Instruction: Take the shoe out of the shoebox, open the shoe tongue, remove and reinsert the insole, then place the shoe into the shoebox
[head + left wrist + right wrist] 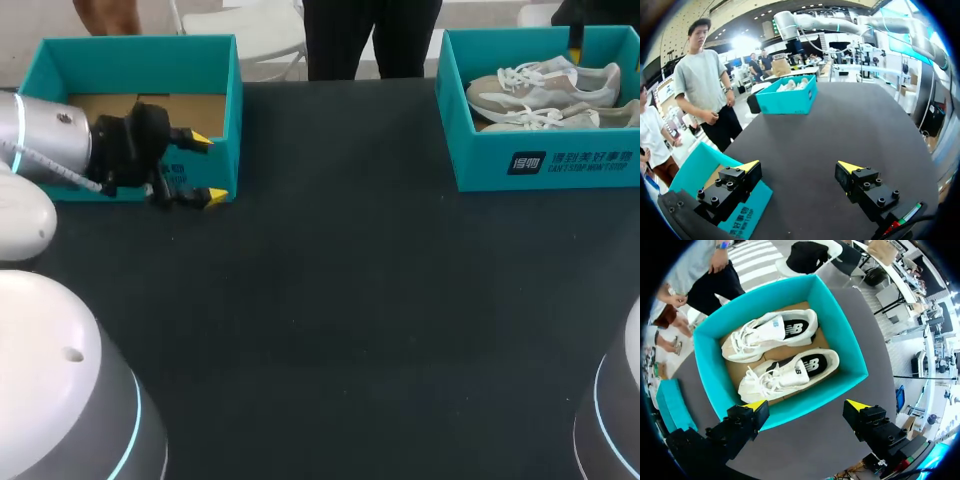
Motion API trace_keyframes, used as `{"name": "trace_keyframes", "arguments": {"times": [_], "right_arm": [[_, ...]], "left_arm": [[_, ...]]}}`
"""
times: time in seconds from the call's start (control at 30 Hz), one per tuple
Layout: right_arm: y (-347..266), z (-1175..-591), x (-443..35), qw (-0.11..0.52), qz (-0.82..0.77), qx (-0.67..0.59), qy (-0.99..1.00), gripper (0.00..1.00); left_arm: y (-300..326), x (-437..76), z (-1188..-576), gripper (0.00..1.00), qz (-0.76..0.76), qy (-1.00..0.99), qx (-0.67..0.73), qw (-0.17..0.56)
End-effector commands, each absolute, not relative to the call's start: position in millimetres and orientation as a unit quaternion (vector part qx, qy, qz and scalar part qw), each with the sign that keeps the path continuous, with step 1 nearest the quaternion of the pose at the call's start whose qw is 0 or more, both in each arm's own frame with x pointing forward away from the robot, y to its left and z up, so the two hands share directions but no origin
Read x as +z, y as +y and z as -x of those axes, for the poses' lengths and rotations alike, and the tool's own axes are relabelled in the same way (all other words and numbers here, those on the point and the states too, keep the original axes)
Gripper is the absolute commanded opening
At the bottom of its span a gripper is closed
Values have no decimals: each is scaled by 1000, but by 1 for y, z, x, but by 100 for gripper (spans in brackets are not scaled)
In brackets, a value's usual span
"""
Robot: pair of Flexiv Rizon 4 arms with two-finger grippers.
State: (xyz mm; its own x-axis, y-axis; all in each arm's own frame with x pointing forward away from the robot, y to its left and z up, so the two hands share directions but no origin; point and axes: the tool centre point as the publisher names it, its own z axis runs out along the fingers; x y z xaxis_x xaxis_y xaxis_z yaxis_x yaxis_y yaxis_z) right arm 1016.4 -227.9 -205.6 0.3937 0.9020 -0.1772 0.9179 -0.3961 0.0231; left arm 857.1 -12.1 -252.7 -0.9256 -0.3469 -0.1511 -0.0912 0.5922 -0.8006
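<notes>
Left box [140,60], desk's far-left corner: bare cardboard floor, no shoe seen. Left fingers [208,170] at its front-right corner, spread wide, holding nothing.

Right box [540,165], far-right corner: two shoes [545,88] side by side, long axes running along desk's far edge.

Right fingers [807,407] above right box, just short of its near wall, spread wide, holding nothing; shoes [790,371] ahead and below. Right arm far nearer.

Scene fits shoes awaiting removal or returned.

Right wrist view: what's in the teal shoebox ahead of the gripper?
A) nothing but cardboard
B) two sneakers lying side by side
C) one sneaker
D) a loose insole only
B: two pale sneakers lie side by side on the shoebox floor, ahead of the open right gripper.
</notes>
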Motion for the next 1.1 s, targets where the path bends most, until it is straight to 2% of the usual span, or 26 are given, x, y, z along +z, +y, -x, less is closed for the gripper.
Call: {"name": "trace_keyframes", "arguments": {"times": [0.03,0.1,0.17,0.27,0.97,1.1], "right_arm": [[-215,-1003,-203,65,-825,-69,558,100],[-207,-991,-203,69,-815,-57,572,100],[-197,-981,-202,88,-800,-35,592,100],[-192,-971,-207,103,-798,-17,594,100],[-192,-970,-210,98,-802,-13,589,100],[-188,-966,-211,84,-798,-12,597,100]], "left_arm": [[-9,-260,-880,100,542,806,-217,103],[4,-260,-885,100,628,747,-195,101],[13,-255,-886,100,645,714,-209,174],[13,-255,-886,100,645,714,-209,174],[13,-255,-886,100,645,714,-209,174],[18,-253,-886,100,683,700,-153,143]]}}
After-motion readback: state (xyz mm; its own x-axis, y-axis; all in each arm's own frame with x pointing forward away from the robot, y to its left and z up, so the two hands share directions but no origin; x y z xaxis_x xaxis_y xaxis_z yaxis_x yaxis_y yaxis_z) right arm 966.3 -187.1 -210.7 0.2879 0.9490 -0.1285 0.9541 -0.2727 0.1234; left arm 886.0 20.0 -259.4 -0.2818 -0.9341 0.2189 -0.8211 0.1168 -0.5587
